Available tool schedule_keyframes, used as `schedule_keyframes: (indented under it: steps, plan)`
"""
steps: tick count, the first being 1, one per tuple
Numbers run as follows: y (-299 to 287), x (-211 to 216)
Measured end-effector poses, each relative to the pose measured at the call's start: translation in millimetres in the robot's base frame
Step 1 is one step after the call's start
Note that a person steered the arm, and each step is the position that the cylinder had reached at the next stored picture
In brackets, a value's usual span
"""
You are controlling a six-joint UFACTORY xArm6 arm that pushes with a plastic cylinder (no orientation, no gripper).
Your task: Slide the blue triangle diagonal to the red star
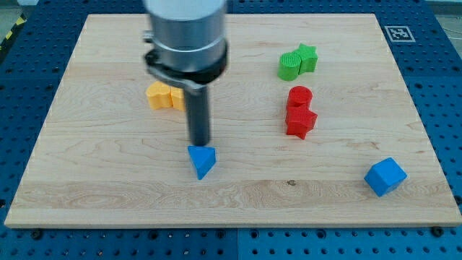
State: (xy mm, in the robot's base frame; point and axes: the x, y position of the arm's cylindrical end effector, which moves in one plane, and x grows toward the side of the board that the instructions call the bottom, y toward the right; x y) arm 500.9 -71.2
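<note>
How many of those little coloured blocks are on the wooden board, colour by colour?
Blue: 2, the blue triangle by my tip and the blue cube
Red: 2, the red cylinder and red star
Green: 2, the green star and green ridged block
Yellow: 2, the yellow hexagon and another yellow block
Total: 8

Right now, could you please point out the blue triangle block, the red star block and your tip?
blue triangle block (203,159): camera view, its front face.
red star block (300,122): camera view, its top.
my tip (199,143): camera view, rod's very end, just above the triangle.
</note>
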Motion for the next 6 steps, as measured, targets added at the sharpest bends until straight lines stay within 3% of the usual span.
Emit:
schedule_keyframes:
  steps: [2, 3, 6]
  plan:
    - [-49.3, 14.1]
    - [-30.9, 41.4]
    - [65.5, 41.8]
